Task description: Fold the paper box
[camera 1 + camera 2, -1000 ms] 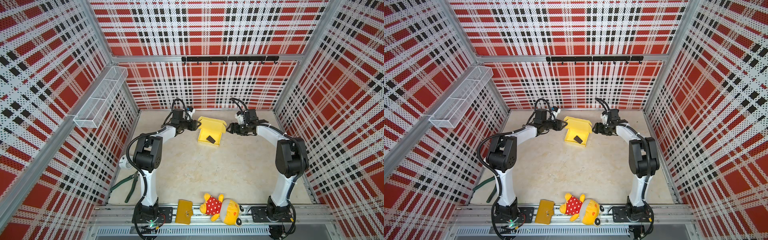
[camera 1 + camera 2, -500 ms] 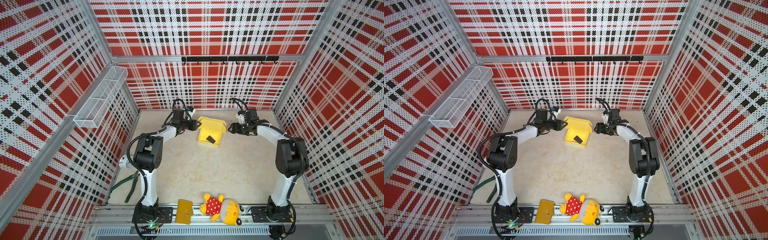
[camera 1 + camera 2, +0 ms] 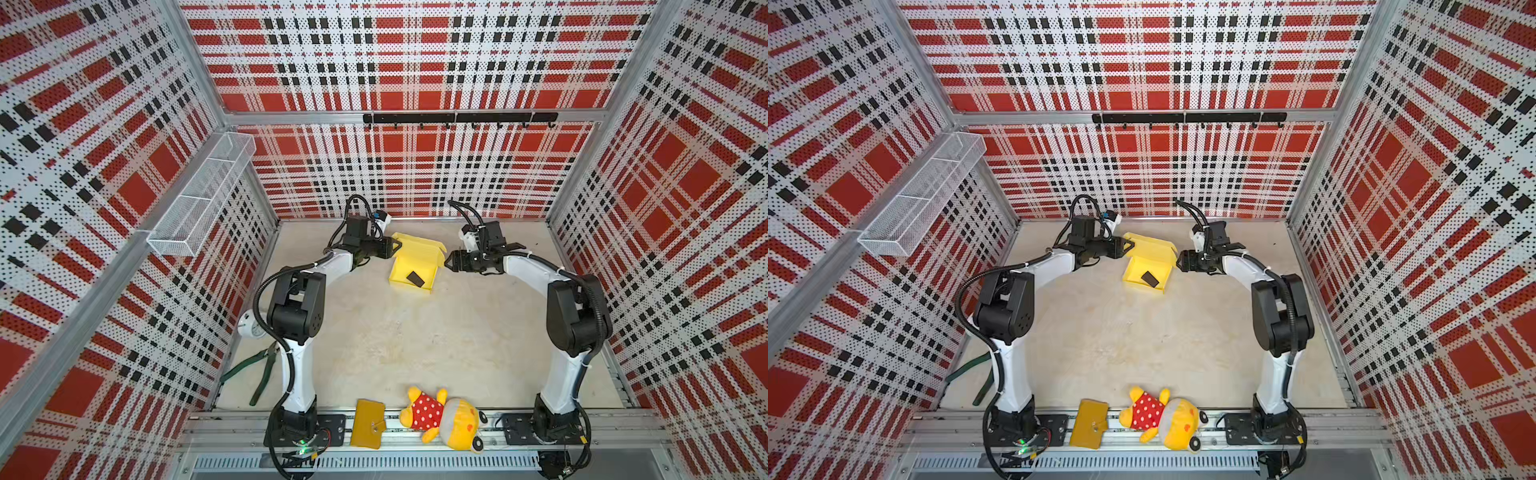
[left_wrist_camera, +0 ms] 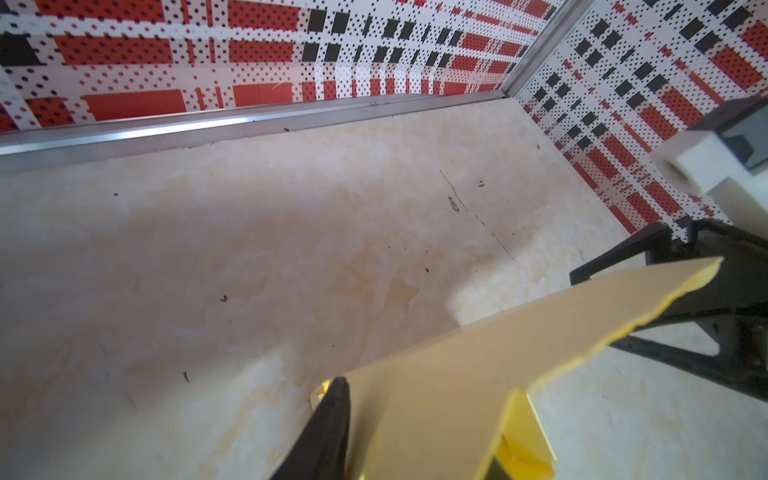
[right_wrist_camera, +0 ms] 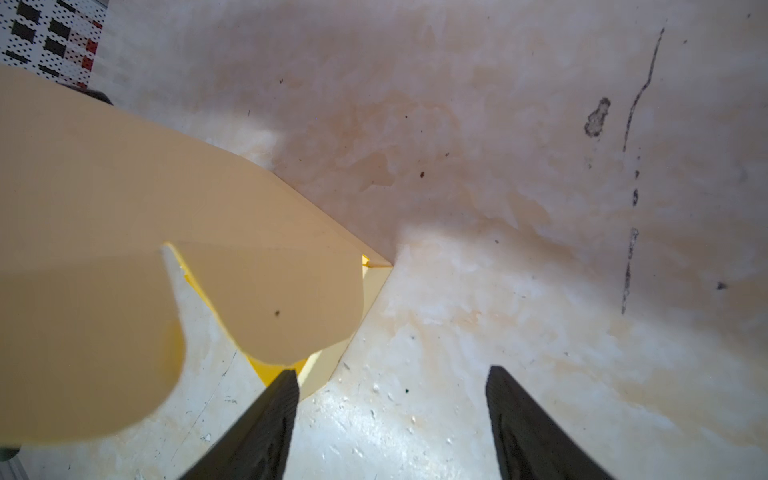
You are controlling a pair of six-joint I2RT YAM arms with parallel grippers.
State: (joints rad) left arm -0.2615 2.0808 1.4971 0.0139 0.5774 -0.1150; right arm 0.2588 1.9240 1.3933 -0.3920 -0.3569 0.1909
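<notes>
Grip of my left fingers on pale yellow cardboard paper box: couldn't tell; my right fingers gaped, empty.

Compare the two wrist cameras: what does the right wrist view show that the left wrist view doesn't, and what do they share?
Only the right wrist view: both fingers of the right claw, spread apart with only table between them, and a rounded flap of the paper box. Only the left wrist view: the metal rail at the table's far edge, the right claw seen from outside beyond the lid, and one finger of the left claw beside that lid. Both: the box's raised pale lid and the beige table.
</notes>
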